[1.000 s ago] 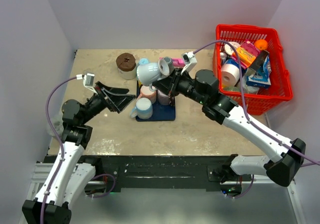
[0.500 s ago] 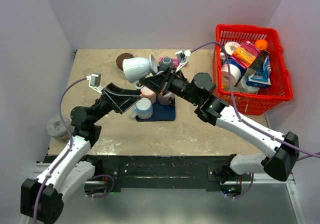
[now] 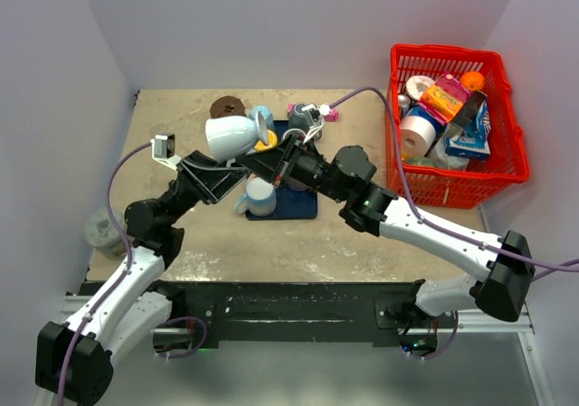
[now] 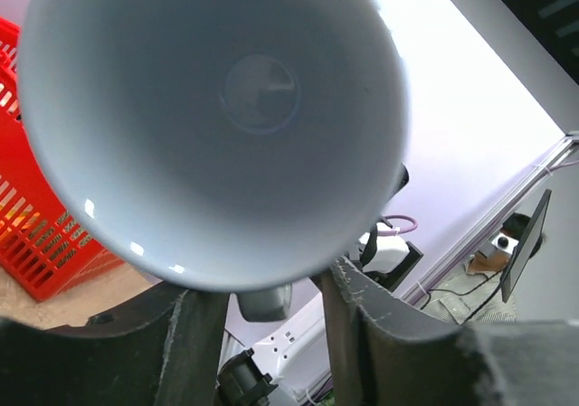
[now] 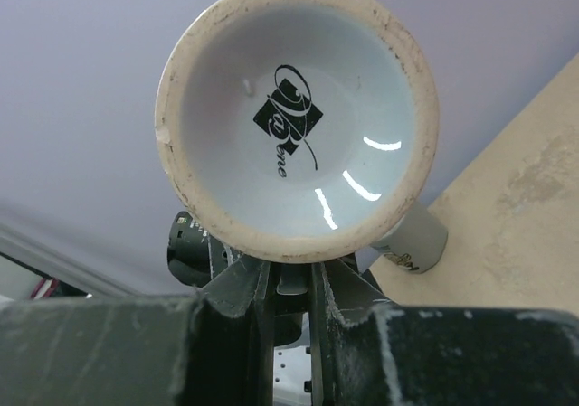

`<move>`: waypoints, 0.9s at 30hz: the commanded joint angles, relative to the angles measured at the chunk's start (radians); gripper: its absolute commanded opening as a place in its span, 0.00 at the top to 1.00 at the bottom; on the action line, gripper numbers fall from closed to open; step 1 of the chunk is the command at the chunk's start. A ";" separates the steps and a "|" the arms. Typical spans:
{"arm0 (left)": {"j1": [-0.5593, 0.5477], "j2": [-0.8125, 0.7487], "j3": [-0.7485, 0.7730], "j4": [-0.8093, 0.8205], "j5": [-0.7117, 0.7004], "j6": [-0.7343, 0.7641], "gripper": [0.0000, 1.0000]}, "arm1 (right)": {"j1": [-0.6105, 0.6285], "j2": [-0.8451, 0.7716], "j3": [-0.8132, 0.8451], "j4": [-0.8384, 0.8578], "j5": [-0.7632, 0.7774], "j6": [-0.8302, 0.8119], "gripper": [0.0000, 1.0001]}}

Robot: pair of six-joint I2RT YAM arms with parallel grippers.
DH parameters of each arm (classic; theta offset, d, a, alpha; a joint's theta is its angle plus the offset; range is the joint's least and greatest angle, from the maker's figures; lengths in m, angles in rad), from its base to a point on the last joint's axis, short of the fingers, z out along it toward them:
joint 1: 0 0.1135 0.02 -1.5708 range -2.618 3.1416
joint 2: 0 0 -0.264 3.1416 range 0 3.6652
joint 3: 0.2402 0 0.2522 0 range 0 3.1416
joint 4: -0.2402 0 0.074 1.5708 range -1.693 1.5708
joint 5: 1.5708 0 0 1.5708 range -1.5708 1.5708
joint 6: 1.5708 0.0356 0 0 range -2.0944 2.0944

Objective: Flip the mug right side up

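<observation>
Over the last second the mug (image 3: 230, 137) has moved left from the upper centre of the top view and now hides part of the brown-lidded jar (image 3: 226, 108). The right gripper (image 3: 258, 156) clamping it has stretched further left. The left gripper (image 3: 233, 168) has risen to meet it, fingers spread just under the mug's mouth.

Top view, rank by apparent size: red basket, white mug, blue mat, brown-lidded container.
1. red basket
2. blue mat, partly covered
3. white mug, held nearer the camera, so enlarged
4. brown-lidded container, partly hidden by the mug
</observation>
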 commanded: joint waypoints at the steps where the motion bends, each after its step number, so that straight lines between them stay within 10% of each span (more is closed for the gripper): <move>1: -0.002 -0.044 0.017 -0.026 -0.057 0.055 0.57 | 0.014 -0.078 -0.008 0.086 0.021 0.005 1.00; 20: -0.003 0.089 0.130 0.012 -0.133 0.064 0.71 | 0.006 -0.107 0.071 -0.092 -0.068 -0.060 1.00; 27: -0.013 0.110 0.092 0.127 -0.167 0.051 0.47 | -0.015 -0.132 0.020 -0.069 -0.075 -0.002 1.00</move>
